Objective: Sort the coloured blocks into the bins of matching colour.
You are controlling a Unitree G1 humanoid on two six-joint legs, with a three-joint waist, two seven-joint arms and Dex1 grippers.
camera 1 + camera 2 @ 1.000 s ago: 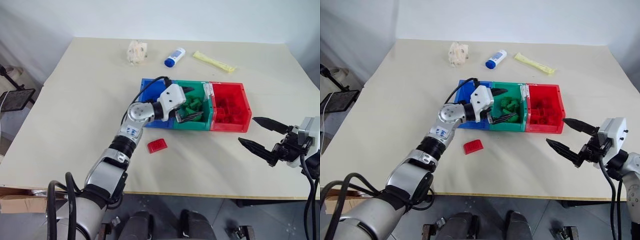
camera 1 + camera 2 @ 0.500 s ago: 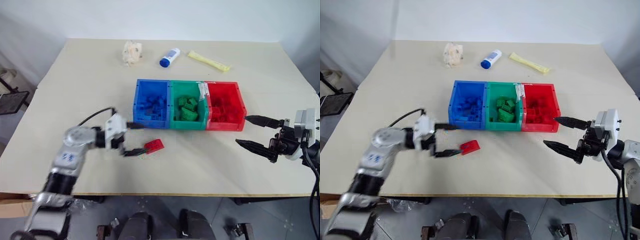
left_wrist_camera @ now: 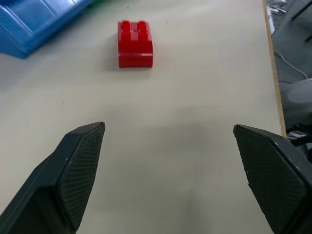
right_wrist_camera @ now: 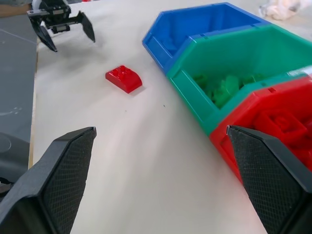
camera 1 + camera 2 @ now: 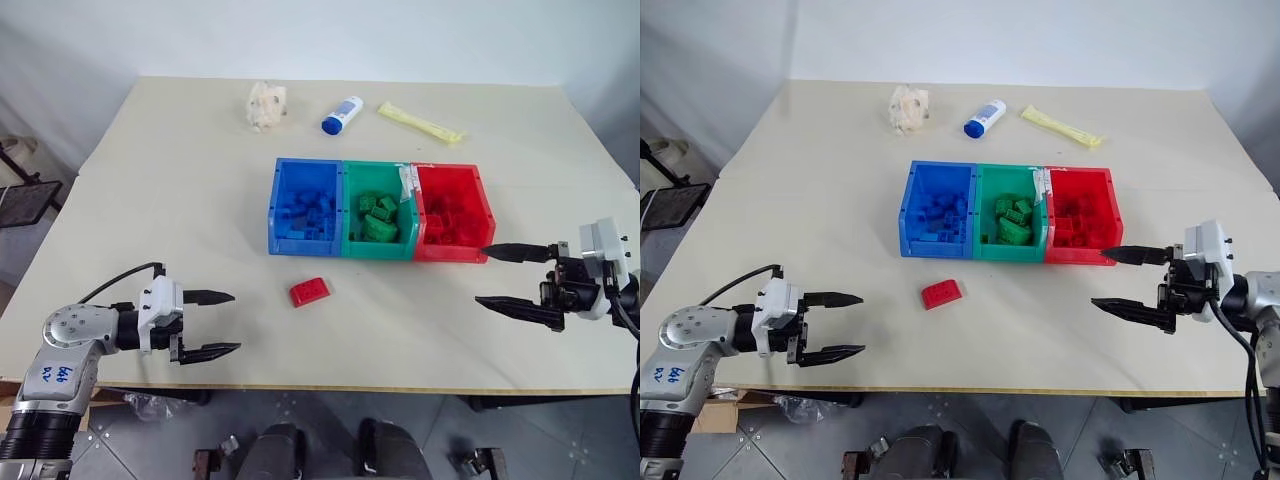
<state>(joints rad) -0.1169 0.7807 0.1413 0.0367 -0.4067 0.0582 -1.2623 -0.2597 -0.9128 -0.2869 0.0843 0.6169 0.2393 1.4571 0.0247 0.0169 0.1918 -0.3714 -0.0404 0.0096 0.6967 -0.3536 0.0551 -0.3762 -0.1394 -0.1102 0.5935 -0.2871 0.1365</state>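
**A:** Your left end effector (image 5: 213, 324) hangs spread and empty over the near edge of the surface (image 5: 150, 200). One red block (image 5: 309, 291) lies loose ahead of its fingertips, near the blue bin (image 5: 277, 225), which I judge is the last pick.

**B:** Which way does it lie?

**A:** Flat, studs up, long axis roughly following the line your fingers point along. You'd reach forward, straddle it and close. It belongs in the red bin (image 5: 484, 215), just beyond your right end effector (image 5: 498, 276), which is also spread and holds nothing.
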